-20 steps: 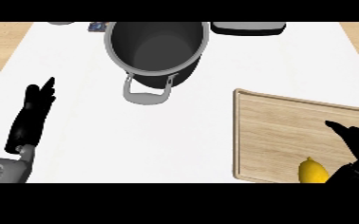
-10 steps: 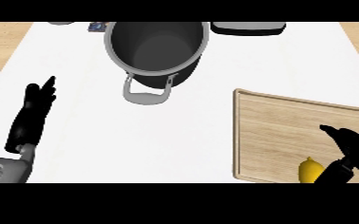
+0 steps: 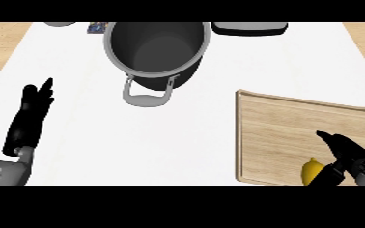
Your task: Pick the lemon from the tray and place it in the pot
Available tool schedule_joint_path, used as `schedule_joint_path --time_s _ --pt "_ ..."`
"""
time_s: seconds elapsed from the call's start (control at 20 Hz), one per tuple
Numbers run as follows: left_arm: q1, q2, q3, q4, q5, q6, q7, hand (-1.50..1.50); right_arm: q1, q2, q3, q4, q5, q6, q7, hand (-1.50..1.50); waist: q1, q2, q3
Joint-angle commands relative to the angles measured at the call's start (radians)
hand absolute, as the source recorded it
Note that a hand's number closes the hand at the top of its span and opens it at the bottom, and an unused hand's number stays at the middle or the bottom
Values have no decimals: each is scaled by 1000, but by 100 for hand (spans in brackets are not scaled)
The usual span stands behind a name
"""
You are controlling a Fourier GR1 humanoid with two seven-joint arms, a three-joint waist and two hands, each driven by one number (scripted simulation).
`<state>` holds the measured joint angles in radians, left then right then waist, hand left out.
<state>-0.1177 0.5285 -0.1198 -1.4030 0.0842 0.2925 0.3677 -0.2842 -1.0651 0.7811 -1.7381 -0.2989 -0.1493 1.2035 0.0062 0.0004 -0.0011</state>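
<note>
The right robot hand (image 3: 341,155) has slid lower across the tray (image 3: 281,123) and now sits against the right side of the lemon (image 3: 311,171), its fingers spread rather than curled round the fruit. The lemon has barely moved: it lies at the tray's near edge, well apart from the pot (image 3: 153,53), so the grasp looks about to begin. The left robot hand (image 3: 32,118) rests open at the left.

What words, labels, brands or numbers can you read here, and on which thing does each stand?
None can be read.
The pot, the wooden tray and the lemon bear no marks.
A small patterned thing left of the pot is too blurred to read.
</note>
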Motion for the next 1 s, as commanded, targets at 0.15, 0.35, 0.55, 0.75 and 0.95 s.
schedule_joint_path --time_s 0.15,0.35,0.55,0.75,0.95 --pt "6 1 27 -5 13 -37 19 0 13 22 -16 2 -1 -9 193 -150 -1 -2 0" --pt "22 -36 27 32 -32 -12 -43 0 45 38 -41 6 10 -4 126 150 -8 -1 0" --pt "-11 -29 39 5 -32 -31 3 0 56 63 12 53 179 -29 70 150 -7 -1 1" --pt "54 -48 36 -21 -42 -33 -21 0 21 76 12 -2 240 -4 141 150 -1 -2 0" --pt "-10 -68 37 -5 -58 -36 22 0 15 22 -38 -8 269 47 106 150 -8 -1 0"
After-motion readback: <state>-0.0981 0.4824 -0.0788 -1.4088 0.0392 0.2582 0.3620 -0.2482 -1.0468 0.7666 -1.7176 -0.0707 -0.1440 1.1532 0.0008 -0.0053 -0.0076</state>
